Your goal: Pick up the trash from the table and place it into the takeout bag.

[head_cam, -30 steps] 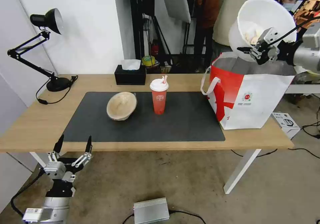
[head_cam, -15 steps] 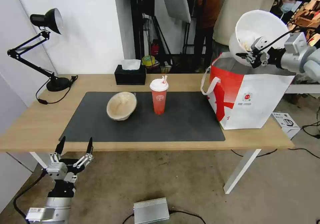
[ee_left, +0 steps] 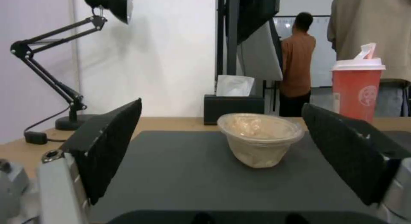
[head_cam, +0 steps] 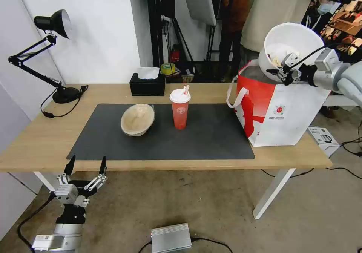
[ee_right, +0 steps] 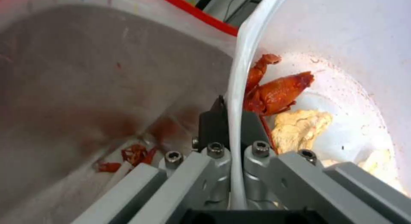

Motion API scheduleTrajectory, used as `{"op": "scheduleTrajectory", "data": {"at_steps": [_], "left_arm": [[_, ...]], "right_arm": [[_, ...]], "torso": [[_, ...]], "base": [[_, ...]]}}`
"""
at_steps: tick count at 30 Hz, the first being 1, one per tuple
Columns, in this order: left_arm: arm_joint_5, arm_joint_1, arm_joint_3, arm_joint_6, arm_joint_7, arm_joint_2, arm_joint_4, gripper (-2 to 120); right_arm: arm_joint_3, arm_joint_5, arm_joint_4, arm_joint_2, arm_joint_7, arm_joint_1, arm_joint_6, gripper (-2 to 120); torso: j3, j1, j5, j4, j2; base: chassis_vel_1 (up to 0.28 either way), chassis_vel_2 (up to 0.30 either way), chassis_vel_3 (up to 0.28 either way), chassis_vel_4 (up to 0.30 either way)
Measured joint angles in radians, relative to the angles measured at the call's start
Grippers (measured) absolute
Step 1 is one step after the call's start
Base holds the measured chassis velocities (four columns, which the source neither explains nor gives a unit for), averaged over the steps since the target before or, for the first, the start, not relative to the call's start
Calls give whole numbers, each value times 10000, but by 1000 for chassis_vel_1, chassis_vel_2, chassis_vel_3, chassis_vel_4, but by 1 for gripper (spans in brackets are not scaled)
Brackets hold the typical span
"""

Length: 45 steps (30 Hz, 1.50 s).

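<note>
Bowl rim pinched in right tool, over bag mouth

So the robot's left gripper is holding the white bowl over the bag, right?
Not quite: the right gripper is holding the white bowl over the bag, pinching its rim, as the head view shows. The left gripper is open, low by the table's near edge.

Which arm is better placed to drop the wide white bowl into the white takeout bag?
Probably the right. The right gripper already pinches the wide white bowl's rim above the white takeout bag's open mouth. The left gripper hangs open just in front of the table's near edge.
</note>
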Motion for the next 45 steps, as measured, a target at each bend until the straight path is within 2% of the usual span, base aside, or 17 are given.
{"op": "scheduleTrajectory", "data": {"at_steps": [20,22,23,26,28,30,31,33,34,37,39,43,45], "left_arm": [[20,-7,-7,-32,303,-183,69,100],[20,-6,-5,-32,321,-180,71,100],[20,-6,-5,-32,321,-180,71,100],[24,-6,-4,-32,348,-174,73,100],[24,-5,-4,-32,354,-174,73,100],[27,2,10,-36,388,-180,72,100],[27,2,10,-36,388,-180,72,100],[29,6,16,-39,398,-182,73,100],[29,6,16,-39,398,-182,73,100],[30,4,17,-41,404,-170,76,100],[29,3,17,-42,405,-160,76,100],[24,3,18,-43,408,-145,71,100],[22,4,17,-43,409,-145,69,100]], "right_arm": [[46,-209,-443,206,218,-217,146,1],[70,-202,-420,194,265,-229,149,8],[70,-202,-420,194,265,-229,149,8],[80,-174,-404,178,292,-227,150,24],[82,-170,-404,174,295,-222,150,25],[86,-157,-372,150,306,-211,150,39],[86,-157,-372,150,306,-211,150,39],[93,-147,-325,115,314,-211,150,48],[93,-147,-325,115,314,-211,150,48],[98,-135,-277,72,318,-186,150,64],[98,-133,-264,55,319,-175,150,67],[98,-116,-187,17,321,-148,138,86],[98,-112,-169,9,321,-147,135,89]], "torso": [[0,0,0,1,0],[0,0,0,0,0],[0,0,0,0,0],[0,0,0,1,0],[0,0,0,1,0],[0,0,0,0,0],[0,0,0,0,0],[0,0,0,1,0],[0,0,0,1,0],[0,0,0,1,0],[0,0,0,1,0],[0,0,0,1,0],[0,0,0,1,0]], "base": [[0,0,0,0],[0,0,0,0],[0,0,0,0],[0,0,0,0],[0,0,0,0],[0,0,0,0],[0,0,0,0],[0,0,0,0],[0,0,0,0],[0,0,0,0],[0,0,0,0],[0,0,0,0],[0,0,0,0]]}}
